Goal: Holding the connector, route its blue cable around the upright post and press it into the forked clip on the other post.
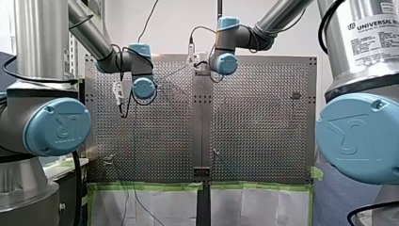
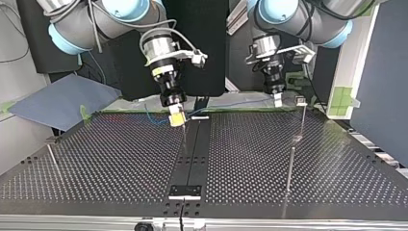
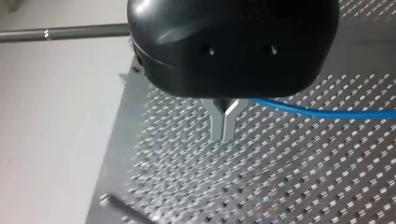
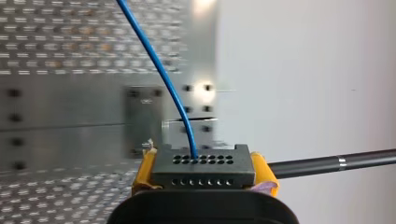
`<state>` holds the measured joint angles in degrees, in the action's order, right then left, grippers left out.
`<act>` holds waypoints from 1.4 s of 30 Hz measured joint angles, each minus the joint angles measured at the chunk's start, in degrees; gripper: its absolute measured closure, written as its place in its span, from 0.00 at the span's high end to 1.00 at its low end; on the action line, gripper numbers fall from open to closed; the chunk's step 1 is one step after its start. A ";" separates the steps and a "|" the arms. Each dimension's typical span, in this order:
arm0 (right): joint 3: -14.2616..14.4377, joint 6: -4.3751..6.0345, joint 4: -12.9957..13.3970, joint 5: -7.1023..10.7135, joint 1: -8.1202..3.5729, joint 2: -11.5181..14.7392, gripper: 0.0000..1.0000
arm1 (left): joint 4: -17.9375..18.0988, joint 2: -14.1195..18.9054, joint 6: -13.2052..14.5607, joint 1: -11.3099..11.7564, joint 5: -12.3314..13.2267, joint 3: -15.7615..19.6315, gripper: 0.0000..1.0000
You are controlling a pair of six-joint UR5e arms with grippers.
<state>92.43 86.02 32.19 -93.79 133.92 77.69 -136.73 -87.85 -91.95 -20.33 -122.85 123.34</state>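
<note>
Connector [image 4: 203,169] sits over the far end of the table's dark middle strip in the top view, clamped between the yellow pads of my right gripper [image 2: 176,119]. The blue cable [image 4: 163,70] leaves its upper face and runs across to my left gripper [image 3: 224,127], whose metal fingers look pinched together on it. Routing seems barely begun, so I judge the connector should swing low and wide around the thin post [image 2: 302,120] with the cable lightly taut and the clamp square, lest the wire kink at the connector.
</note>
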 joint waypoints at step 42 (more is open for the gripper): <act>-15.01 0.90 -9.95 8.95 -1.77 -7.35 0.00 | -15.18 -0.74 -10.02 16.87 15.01 -21.11 0.10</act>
<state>77.42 86.92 22.23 -84.84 132.16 70.35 -151.91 -88.59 -101.97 -3.46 -107.84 102.24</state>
